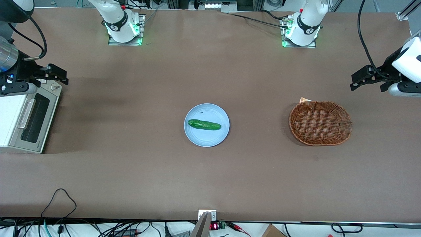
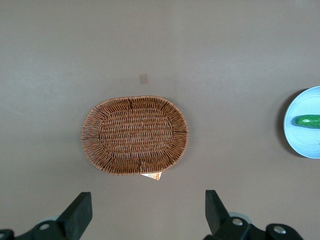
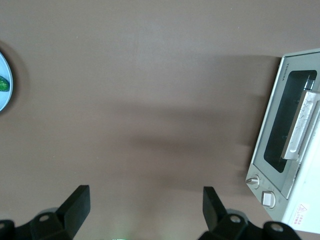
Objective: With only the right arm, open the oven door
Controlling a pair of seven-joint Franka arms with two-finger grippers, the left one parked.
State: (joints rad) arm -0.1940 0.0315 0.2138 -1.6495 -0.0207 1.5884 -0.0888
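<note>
One toaster oven [image 1: 19, 123] sits at the working arm's end of the table, its oven door [image 1: 33, 121] shut. Above its knob end hangs the right arm [image 1: 10, 62], gripper [image 1: 58, 76] spread wide, clear of the silver handle [image 1: 27, 113].

**Right wrist camera: gripper spread over bare table, oven shut**

Gripper [image 3: 145, 194] hangs above the brown table [image 3: 150, 75], both black fingers [image 3: 80, 200] spread wide, nothing between them. Toaster oven [image 3: 300, 210] at roughly two o'clock from the gripper, well apart from it. Oven door [image 3: 278, 135] lies flush with the body, closed; dark glass window, silver bar handle [image 3: 301, 125] across it. Two pale knobs [image 3: 253, 181] beside the door, at its end nearer the gripper. Blue plate [image 3: 6, 65] at ten o'clock from the gripper, only its edge seen, a green cucumber [image 3: 3, 84] on it. Soft shadow on the table between plate and oven.
</note>
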